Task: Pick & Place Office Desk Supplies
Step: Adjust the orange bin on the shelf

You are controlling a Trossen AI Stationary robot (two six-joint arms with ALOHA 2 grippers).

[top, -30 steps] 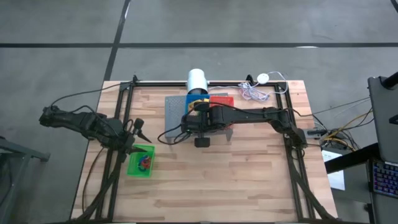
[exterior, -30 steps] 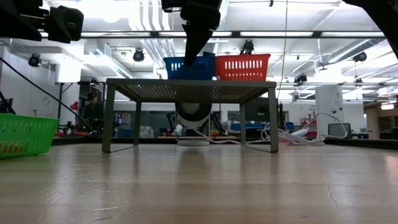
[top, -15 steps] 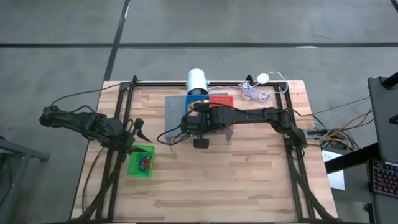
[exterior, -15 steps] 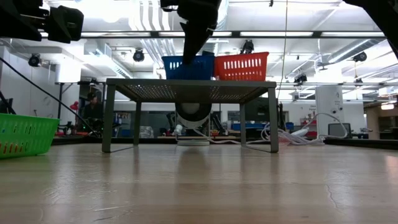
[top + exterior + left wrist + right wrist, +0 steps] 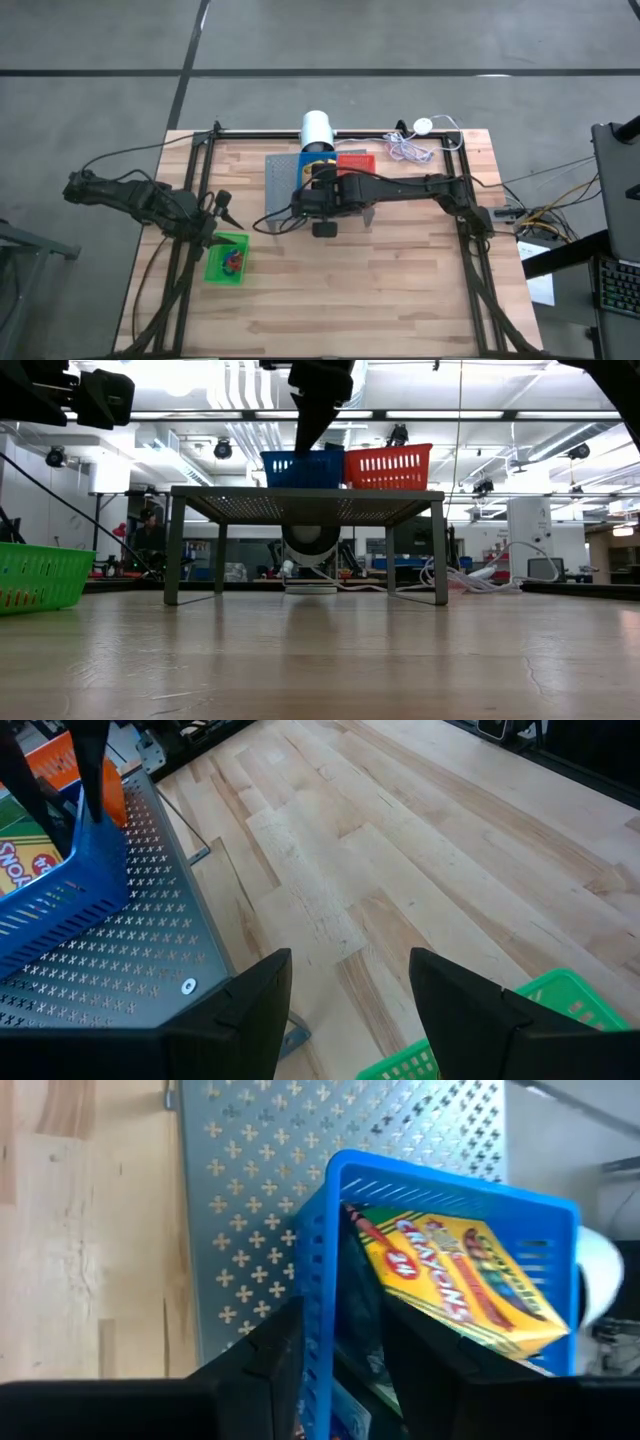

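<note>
My right gripper (image 5: 335, 1345), jaws parted astride the blue basket (image 5: 440, 1190) wall, should lift straight; crayon box (image 5: 455, 1275) lies inside.

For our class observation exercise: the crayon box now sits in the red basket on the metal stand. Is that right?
Not quite. The crayon box lies in the blue basket, not a red one, as the right wrist view shows. That basket does sit on the metal stand.

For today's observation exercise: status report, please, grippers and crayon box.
Right gripper straddles blue basket wall, holding nothing. Crayon box inside basket. Left gripper open beside green basket.
</note>
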